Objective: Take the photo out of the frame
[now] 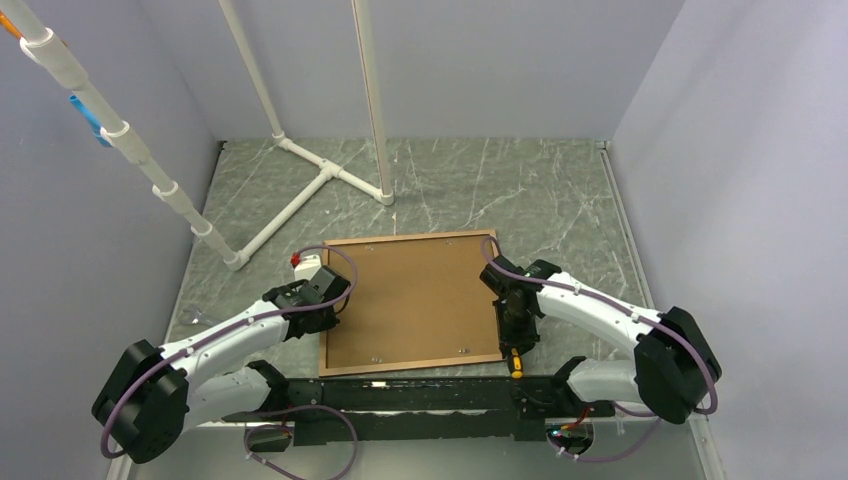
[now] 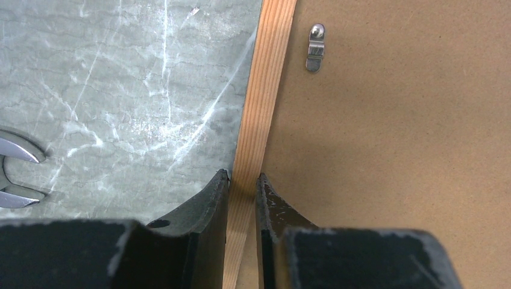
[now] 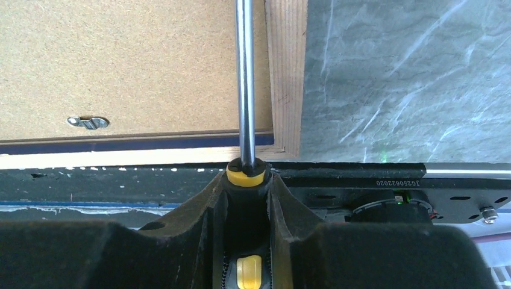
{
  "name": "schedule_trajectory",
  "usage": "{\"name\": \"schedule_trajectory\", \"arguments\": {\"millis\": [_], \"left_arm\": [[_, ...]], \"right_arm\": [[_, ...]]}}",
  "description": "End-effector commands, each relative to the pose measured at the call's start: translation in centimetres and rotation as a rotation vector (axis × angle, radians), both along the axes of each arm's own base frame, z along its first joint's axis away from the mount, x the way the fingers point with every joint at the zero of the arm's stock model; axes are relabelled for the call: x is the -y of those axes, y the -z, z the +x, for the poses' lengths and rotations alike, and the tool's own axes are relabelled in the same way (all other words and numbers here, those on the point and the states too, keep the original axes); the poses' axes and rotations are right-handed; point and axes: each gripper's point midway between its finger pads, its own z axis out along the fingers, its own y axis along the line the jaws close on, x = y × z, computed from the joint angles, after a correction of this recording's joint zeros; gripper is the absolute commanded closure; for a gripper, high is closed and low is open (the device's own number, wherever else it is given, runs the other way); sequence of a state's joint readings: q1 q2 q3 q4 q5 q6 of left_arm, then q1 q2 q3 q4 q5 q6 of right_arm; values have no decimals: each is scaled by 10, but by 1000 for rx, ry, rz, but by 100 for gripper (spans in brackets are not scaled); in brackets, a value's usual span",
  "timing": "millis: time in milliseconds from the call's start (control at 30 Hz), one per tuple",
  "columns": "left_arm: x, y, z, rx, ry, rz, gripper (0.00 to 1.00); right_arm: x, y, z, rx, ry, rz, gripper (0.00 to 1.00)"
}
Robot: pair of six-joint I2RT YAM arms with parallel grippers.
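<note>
The frame (image 1: 410, 238) lies face down on the marble table, its pale wooden back rim around a brown backing board (image 1: 415, 300). The photo is hidden under that board. A strip of the frame's navy edge (image 3: 138, 143) shows in the right wrist view. My left gripper (image 2: 243, 177) is shut on the frame's left wooden rail (image 2: 265, 78), one finger on each side; from above the left gripper (image 1: 335, 300) sits at the left edge. My right gripper (image 3: 246, 174) is shut on a black and yellow screwdriver (image 3: 244, 90), whose steel shaft runs along the right rail (image 3: 288, 72). From above, the right gripper (image 1: 515, 340) is by the near right corner.
Small metal clips (image 2: 315, 47) (image 3: 88, 122) sit on the backing board. A white pipe structure (image 1: 300, 190) stands at the back left. A silvery metal tool (image 2: 15, 174) lies on the table left of the frame. The black base rail (image 1: 420, 390) runs just in front of the frame's near edge.
</note>
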State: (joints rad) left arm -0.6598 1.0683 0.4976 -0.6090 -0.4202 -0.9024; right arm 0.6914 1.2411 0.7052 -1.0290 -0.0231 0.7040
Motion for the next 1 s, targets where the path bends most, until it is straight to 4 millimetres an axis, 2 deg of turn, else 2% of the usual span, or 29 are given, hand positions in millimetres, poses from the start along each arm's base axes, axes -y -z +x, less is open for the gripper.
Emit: {"name": "schedule_trajectory", "arguments": {"millis": [0, 567, 967], "left_arm": [[-14, 3, -1, 3, -19, 57, 100], [-11, 3, 1, -2, 4, 59, 100], [-8, 3, 3, -2, 23, 55, 100]], "right_arm": [[-7, 1, 14, 53, -7, 16, 100], [-17, 7, 28, 93, -89, 44, 100], [-6, 9, 43, 90, -103, -91, 100]]}}
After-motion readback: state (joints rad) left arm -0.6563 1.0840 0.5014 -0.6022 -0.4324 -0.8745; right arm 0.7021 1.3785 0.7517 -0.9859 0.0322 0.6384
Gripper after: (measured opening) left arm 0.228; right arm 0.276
